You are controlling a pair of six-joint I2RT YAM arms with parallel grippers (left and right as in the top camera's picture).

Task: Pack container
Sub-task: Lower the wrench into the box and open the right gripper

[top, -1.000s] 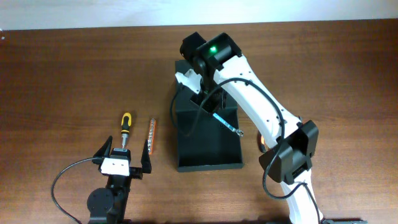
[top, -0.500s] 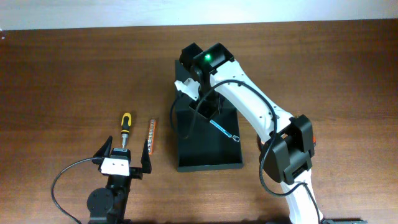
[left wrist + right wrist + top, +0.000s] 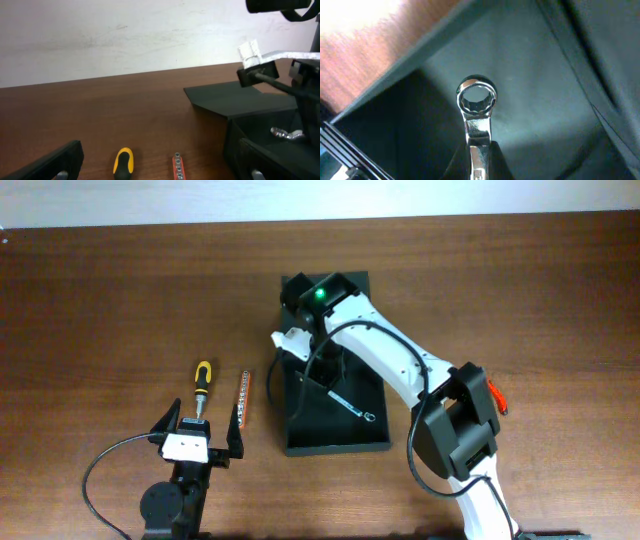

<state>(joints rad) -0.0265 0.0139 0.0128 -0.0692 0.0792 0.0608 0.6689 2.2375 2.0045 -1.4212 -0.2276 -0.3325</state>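
— The right pincer [image 3: 479, 162] is clamped on the shank of a wrench [image 3: 477, 112]. The ring end sticks out ahead of the fingers.

— And the box?

— The box [image 3: 335, 446] lies right under that pincer, lid folded back on the far side. A second ago the wrench hung higher, with its ring end out over the box's right-hand rim. Since then the arm has swung in and dipped. Now the whole wrench [image 3: 352, 406] slants down inside the walls.

— Touching the bottom?

— I can't tell. From the wrist, the ring looks close to the dark floor, but I see no clear contact.

— So what does that mean for the packing?

— I'd say the carrying is done and the release comes next. Letting go from here should leave the wrench flat inside. If it's still a bit high, it may clatter.

— What about the other arm?

— The left pincer [image 3: 200, 430] sits wide open and holds nothing. It's well off to the side of the busy one. Just ahead of its fingers, a screwdriver [image 3: 202, 378] and a strip of bits [image 3: 245, 400] lie on the table [image 3: 110, 300], not yet packed.
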